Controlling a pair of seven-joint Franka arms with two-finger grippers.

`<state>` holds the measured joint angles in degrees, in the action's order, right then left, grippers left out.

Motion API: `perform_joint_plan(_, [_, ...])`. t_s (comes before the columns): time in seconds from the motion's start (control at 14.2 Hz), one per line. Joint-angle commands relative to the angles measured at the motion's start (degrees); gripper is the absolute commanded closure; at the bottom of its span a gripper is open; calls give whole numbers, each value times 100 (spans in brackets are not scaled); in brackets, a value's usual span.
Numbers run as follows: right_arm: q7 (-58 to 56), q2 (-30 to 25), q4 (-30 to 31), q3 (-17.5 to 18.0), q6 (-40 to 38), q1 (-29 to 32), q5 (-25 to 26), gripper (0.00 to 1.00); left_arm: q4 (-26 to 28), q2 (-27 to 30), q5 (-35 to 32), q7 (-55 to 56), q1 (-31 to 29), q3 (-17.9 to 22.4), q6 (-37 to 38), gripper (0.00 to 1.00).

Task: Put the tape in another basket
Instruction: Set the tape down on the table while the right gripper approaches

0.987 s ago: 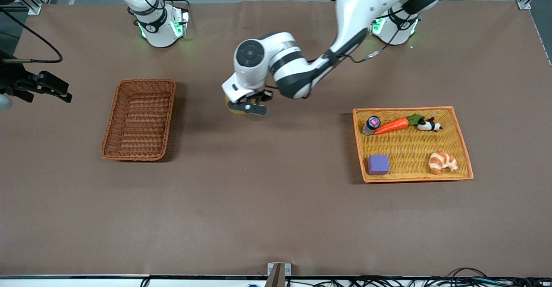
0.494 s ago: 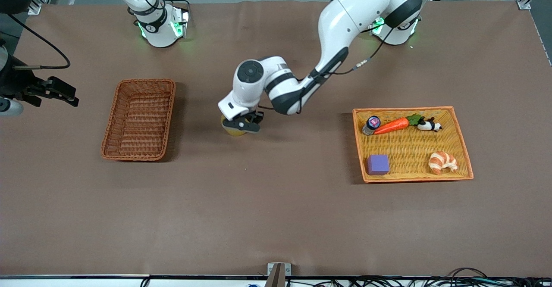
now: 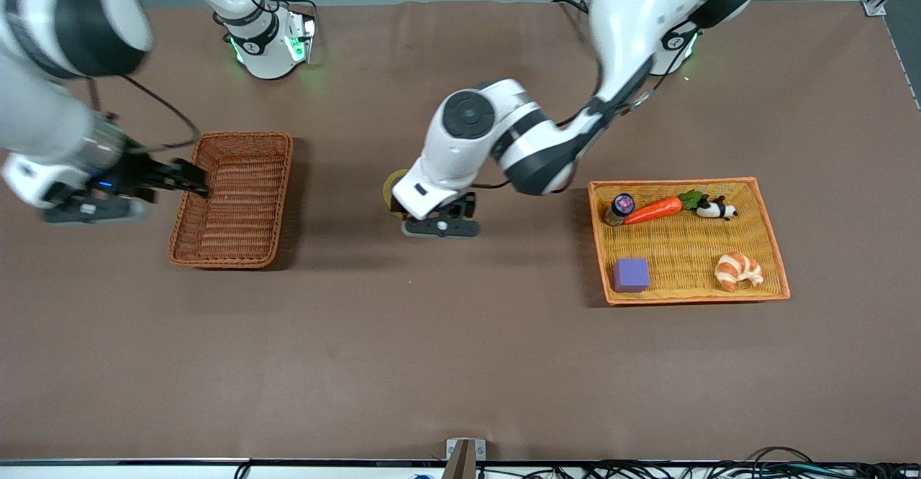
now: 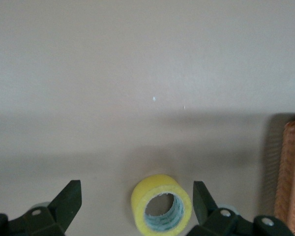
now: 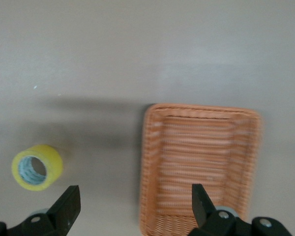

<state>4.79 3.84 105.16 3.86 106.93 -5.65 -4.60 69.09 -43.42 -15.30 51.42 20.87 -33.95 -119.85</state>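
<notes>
The tape [image 3: 391, 190], a yellowish roll with a grey core, lies on the table between the two baskets, partly hidden by the left wrist. It shows whole in the left wrist view [image 4: 161, 206] and the right wrist view [image 5: 37, 167]. My left gripper [image 3: 440, 229] is open and empty well above the table beside the tape; in its wrist view [image 4: 136, 204] the roll lies between the spread fingers. The dark reddish-brown wicker basket [image 3: 237, 206] is empty. My right gripper [image 3: 194, 180] is open over the basket's outer rim [image 5: 201, 167].
The shallow orange-rimmed tray [image 3: 683, 249] at the left arm's end holds a carrot [image 3: 653, 209], a small bottle [image 3: 620, 208], a panda toy [image 3: 714, 209], a croissant [image 3: 737, 270] and a purple block [image 3: 631, 275].
The left gripper lowered the tape to the table, let it go and lifted off. The right arm swung in from the table's end to the brown basket's rim.
</notes>
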Motion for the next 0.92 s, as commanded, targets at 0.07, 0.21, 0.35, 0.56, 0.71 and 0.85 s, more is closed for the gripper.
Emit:
perform_joint_plan(0.07, [1109,238,768,-43,1169,-1181,-129,0,1131,930,132,-702,-1505,-762,58,0])
perform_joint_plan(0.21, [1339,581,900,-43,1680,-1639,-138,0,1159,1448,80,-835,-1454,-274,810,0])
perform_joint_plan(0.35, [1585,932,1084,-43,2224,-2052,-138,0,1194,1749,158,-1526,-1480,81,1016,0])
perform_joint_plan(0.56, [1622,1372,1374,-52,2911,-2431,-129,0,1325,2301,1087,-2607,-1471,931,1235,0])
perform_joint_plan(0.71, [1630,1592,1576,-60,3437,-2633,-129,0,1484,2776,1607,-3372,-1445,1502,1638,0])
perform_joint_plan(0.85, [1630,1777,1656,-69,3694,-2730,-112,0,1502,3102,1653,-3839,-1454,1864,2191,0])
